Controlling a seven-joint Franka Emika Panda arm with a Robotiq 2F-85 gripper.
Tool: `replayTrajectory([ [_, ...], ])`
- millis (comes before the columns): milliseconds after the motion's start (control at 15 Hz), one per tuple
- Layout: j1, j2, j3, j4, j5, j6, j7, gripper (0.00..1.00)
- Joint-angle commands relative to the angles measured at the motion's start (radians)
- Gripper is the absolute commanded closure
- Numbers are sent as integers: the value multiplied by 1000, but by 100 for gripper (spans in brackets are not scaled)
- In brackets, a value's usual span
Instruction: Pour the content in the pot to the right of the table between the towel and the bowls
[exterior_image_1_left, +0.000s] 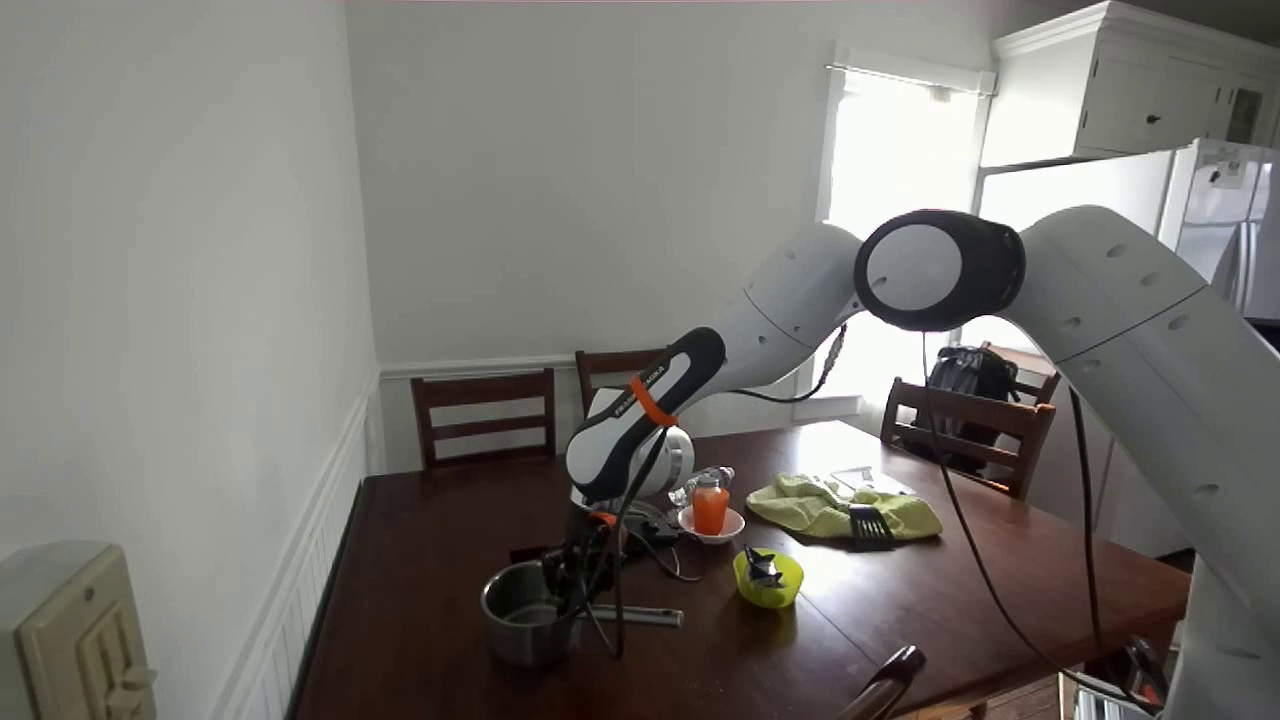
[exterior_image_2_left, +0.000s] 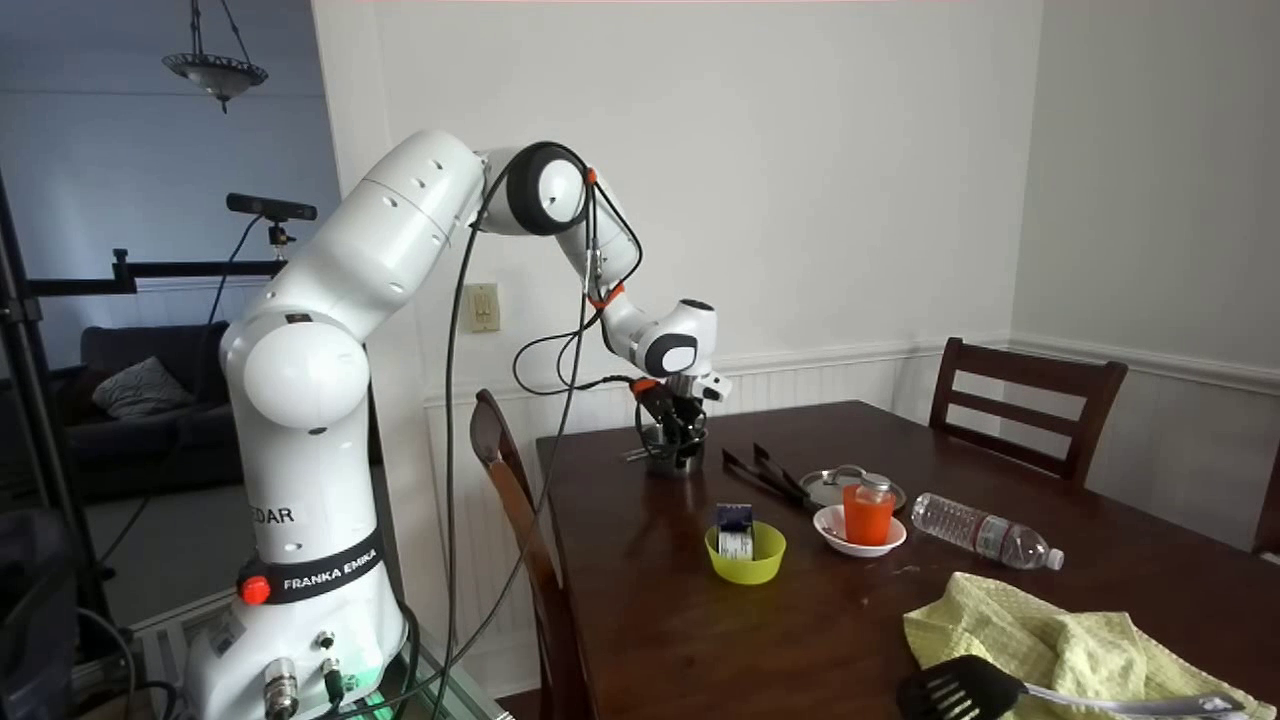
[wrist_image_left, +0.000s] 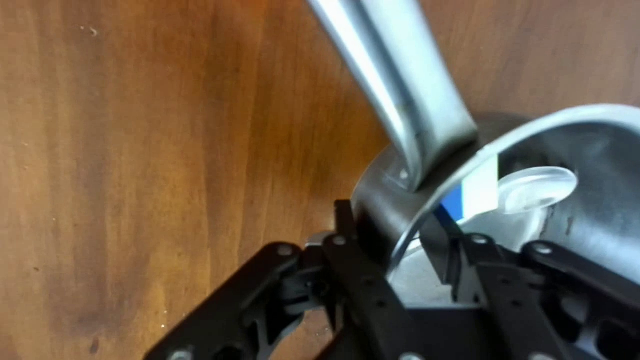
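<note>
Your gripper (wrist_image_left: 392, 215) straddles the wall (wrist_image_left: 390, 205) of the pot (exterior_image_1_left: 525, 640), upright on the table (exterior_image_1_left: 720, 660); the jaws stand apart, one finger (wrist_image_left: 445, 245) inside. The handle (wrist_image_left: 400, 85) begins just beside, so closing would pinch the wall; contact I cannot judge well.

The smooth white jointed arm (exterior_image_2_left: 365, 235) arches outward and down, its black two-fingered gripper (wrist_image_left: 394, 210) pointing downward, fingers (wrist_image_left: 344, 217) seemingly parted.
</note>
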Motion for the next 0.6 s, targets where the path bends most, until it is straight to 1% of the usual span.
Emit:
replayTrajectory([
  [0, 26, 6, -40, 41, 25, -69, -5, 91],
  [67, 30, 7, -46, 46, 24, -79, -3, 97],
  [133, 33, 9, -51, 50, 23, -86, -3, 99],
  [267, 45, 10, -64, 56, 19, -86, 7, 100],
  [333, 49, 1, -64, 49, 20, -73, 5, 98],
  [467, 65, -29, -82, 33, 7, -61, 12, 100],
  [533, 71, -46, -91, 22, 1, -56, 14, 99],
])
